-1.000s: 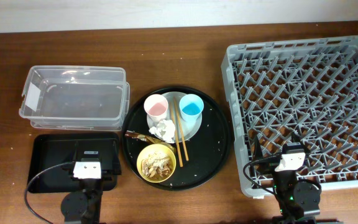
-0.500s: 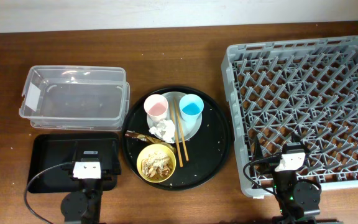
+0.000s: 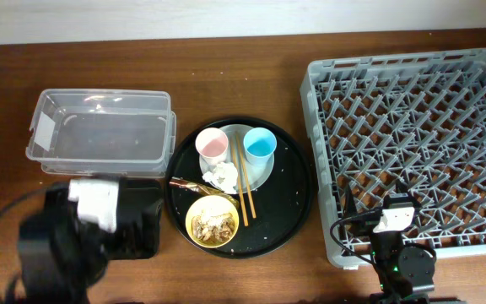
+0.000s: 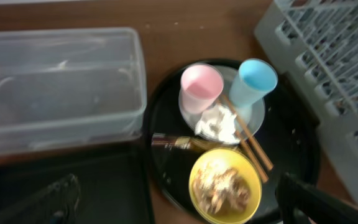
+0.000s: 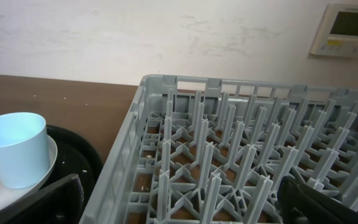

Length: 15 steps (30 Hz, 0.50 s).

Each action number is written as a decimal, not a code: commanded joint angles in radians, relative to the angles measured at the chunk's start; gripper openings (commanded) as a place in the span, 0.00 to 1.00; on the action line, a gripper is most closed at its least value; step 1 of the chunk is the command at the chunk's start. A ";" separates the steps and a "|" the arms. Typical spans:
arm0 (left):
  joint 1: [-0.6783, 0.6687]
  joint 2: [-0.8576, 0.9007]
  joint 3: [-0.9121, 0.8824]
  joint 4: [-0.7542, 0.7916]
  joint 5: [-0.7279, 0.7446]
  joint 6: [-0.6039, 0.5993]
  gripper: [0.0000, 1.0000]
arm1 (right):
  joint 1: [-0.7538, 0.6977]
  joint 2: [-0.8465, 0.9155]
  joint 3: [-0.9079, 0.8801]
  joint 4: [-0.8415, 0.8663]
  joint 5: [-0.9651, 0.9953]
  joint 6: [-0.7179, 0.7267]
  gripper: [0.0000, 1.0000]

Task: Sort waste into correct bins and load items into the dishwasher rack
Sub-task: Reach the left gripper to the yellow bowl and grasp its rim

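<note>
Crumpled white tissue [image 3: 223, 176] sits on the lower left of the pale plate [image 3: 261, 175], right against the chopsticks [image 3: 242, 179]. You've got the brown-gold wrapper [image 3: 189, 182] on the round black tray [image 3: 298, 198], just left of the tissue and just above the yellow bowl [image 3: 234, 211]. Beige food scraps [image 3: 213, 223] fill that bowl, at the tray's lower left. Upright on the plate's upper half: pink cup [image 3: 212, 144] left, blue cup [image 3: 260, 145] right. The chopsticks run down between them and off the plate's lower edge onto the tray. That whole cluster is centre frame in the overhead view.

Your bins are at left. The clear box [image 3: 108, 135] is upper left with a white label [image 3: 45, 131] on its left end. The shallow black tray [image 3: 148, 221] is directly below it, mostly covered by your left arm [image 3: 62, 245], which reads as a dark blur in the lower left corner. The big grey rack [image 3: 412, 127] takes up the right side.

Your left gripper [image 4: 179, 202] hangs above the table with the bowl low in its wrist view. Its fingers [image 4: 55, 196] show at the bottom corners, spread wide, gripping nothing. Your right gripper [image 5: 182, 199] is low at the rack's bottom edge in the overhead view, fingers spread wide as well, nothing held. The blue cup shows at the left edge of its wrist view.
</note>
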 commanded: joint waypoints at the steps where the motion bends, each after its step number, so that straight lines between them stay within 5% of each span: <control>1: 0.005 0.256 0.132 -0.032 0.224 -0.006 0.99 | -0.004 -0.007 -0.007 -0.002 0.013 0.005 0.99; 3: 0.005 0.369 0.134 -0.034 0.337 -0.006 0.99 | -0.004 -0.007 -0.007 -0.002 0.013 0.005 0.98; 4: 0.005 0.417 0.133 -0.045 0.325 -0.007 0.71 | -0.004 -0.007 -0.007 -0.002 0.012 0.005 0.98; 6: 0.005 0.482 0.121 -0.070 0.257 -0.068 0.50 | -0.004 -0.007 -0.007 -0.002 0.012 0.005 0.98; 9: 0.004 0.528 0.008 -0.047 0.058 -0.239 0.44 | -0.004 -0.007 -0.007 -0.002 0.012 0.005 0.98; 15: -0.029 0.528 -0.238 0.217 0.051 -0.551 0.42 | -0.004 -0.007 -0.007 -0.002 0.013 0.005 0.98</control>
